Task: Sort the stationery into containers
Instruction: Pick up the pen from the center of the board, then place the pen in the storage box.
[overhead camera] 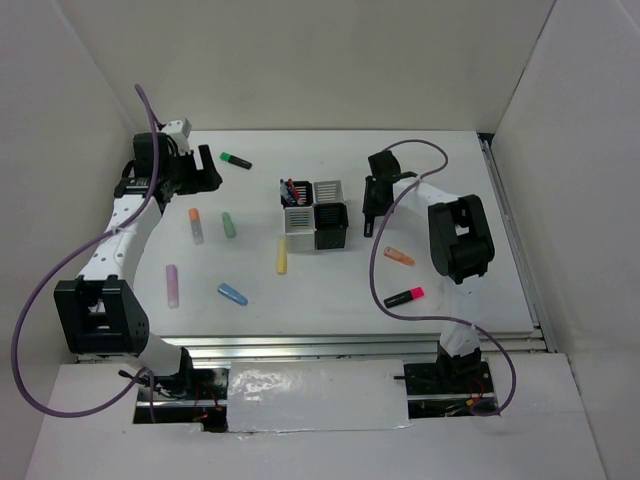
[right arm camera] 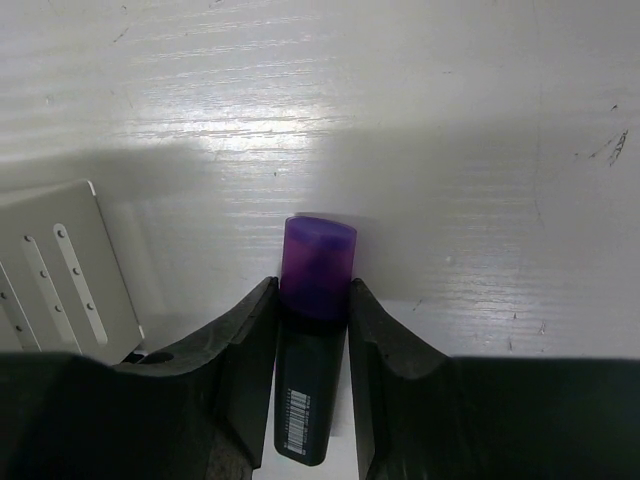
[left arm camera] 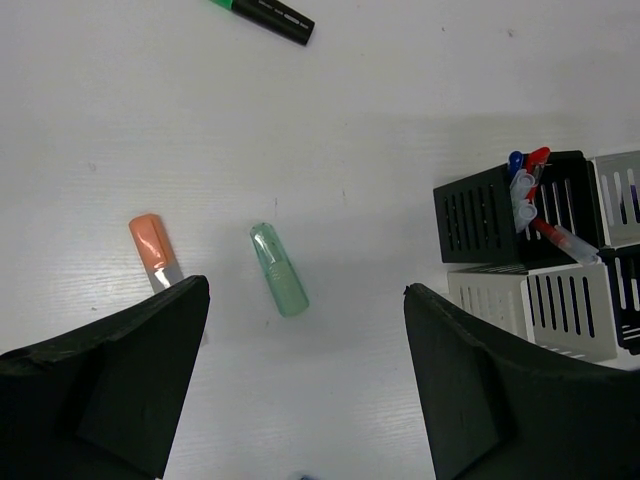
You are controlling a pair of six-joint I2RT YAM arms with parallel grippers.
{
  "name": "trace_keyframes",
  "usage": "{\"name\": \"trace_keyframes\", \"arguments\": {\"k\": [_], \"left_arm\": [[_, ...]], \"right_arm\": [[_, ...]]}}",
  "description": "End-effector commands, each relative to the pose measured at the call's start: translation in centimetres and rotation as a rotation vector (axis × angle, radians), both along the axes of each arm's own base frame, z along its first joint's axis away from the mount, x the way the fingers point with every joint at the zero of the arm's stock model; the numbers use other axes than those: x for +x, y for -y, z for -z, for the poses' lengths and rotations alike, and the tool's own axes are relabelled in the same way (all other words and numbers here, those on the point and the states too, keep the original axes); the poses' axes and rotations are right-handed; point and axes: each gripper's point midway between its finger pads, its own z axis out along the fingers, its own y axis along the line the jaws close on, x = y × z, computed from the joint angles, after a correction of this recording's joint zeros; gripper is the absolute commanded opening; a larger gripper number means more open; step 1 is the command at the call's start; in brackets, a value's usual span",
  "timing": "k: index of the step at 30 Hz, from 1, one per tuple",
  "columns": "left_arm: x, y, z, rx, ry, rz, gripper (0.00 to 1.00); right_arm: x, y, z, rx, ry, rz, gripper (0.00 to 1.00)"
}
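Note:
The containers [overhead camera: 315, 213] are a 2x2 block of black and white slotted cups at mid table. The far-left black cup [left arm camera: 495, 215] holds several red and blue pens [left arm camera: 530, 195]. My right gripper [right arm camera: 312, 290] is shut on a black highlighter with a purple cap [right arm camera: 318, 260], just right of a white cup [right arm camera: 55, 280]. In the top view it [overhead camera: 372, 208] is close beside the block's right side. My left gripper [left arm camera: 305, 292] is open and empty above a green marker [left arm camera: 279, 270] and an orange marker [left arm camera: 153, 250], at the table's far left [overhead camera: 205, 170].
Loose on the table are a green-ended black highlighter [overhead camera: 236, 160], orange [overhead camera: 195, 225], green [overhead camera: 229, 225], yellow [overhead camera: 282, 255], lilac [overhead camera: 172, 285] and blue [overhead camera: 232, 294] markers, an orange marker [overhead camera: 398, 256] and a pink-ended highlighter [overhead camera: 404, 296]. White walls enclose the table.

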Motion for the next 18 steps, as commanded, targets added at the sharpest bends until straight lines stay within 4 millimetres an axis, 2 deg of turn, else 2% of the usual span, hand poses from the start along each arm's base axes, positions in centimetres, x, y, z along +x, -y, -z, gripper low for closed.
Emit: {"name": "trace_keyframes", "arguments": {"k": [1, 2, 4, 5, 6, 7, 8, 9, 11, 12, 13, 15, 16, 18], "left_arm": [[0.6, -0.3, -1.9, -0.023, 0.037, -0.004, 0.91], [0.5, -0.1, -1.8, -0.029, 0.034, 0.002, 0.91], [0.3, -0.3, -1.6, -0.04, 0.029, 0.0, 0.91], [0.3, -0.1, -1.6, -0.048, 0.03, 0.007, 0.91], [0.3, 0.0, -1.6, -0.061, 0.033, 0.007, 0.91], [0.2, 0.0, -1.9, -0.074, 0.042, 0.005, 0.92], [0.1, 0.3, -2.1, -0.091, 0.048, 0.018, 0.92], [0.0, 0.4, -2.4, -0.097, 0.065, 0.023, 0.93], [-0.2, 0.7, -2.9, -0.115, 0.085, 0.03, 0.94], [-0.3, 0.7, -3.3, -0.117, 0.11, 0.031, 0.95], [-0.5, 0.8, -3.3, -0.121, 0.119, 0.035, 0.96], [-1.0, 0.8, -3.3, -0.127, 0.134, 0.035, 0.96], [-0.9, 0.9, -3.6, -0.128, 0.155, 0.04, 0.96], [-1.2, 1.0, -3.7, -0.129, 0.17, 0.05, 0.97]], "right_arm": [[-0.2, -0.2, 0.4, -0.021, -0.012, -0.007, 0.11], [0.0, -0.5, -0.7, -0.008, 0.011, -0.023, 0.0], [0.6, -0.8, -2.8, 0.01, 0.057, -0.051, 0.0], [1.9, -1.2, -5.8, 0.032, 0.123, -0.063, 0.0], [2.3, -1.4, -7.4, 0.051, 0.148, -0.088, 0.0], [3.3, -1.1, -11.1, 0.072, 0.229, -0.089, 0.0], [4.1, -0.9, -13.5, 0.08, 0.301, -0.091, 0.0], [4.5, -1.0, -15.6, 0.105, 0.357, -0.107, 0.0], [5.2, -0.9, -21.8, 0.115, 0.548, -0.129, 0.0], [5.2, -1.0, -23.6, 0.12, 0.607, -0.137, 0.0], [4.9, -1.2, -27.0, 0.13, 0.724, -0.156, 0.0], [4.1, -1.8, -29.6, 0.133, 0.817, -0.185, 0.0], [3.4, -2.8, -32.2, 0.145, 0.939, -0.235, 0.0], [2.1, -4.1, -34.0, 0.149, 1.06, -0.294, 0.0]]}}
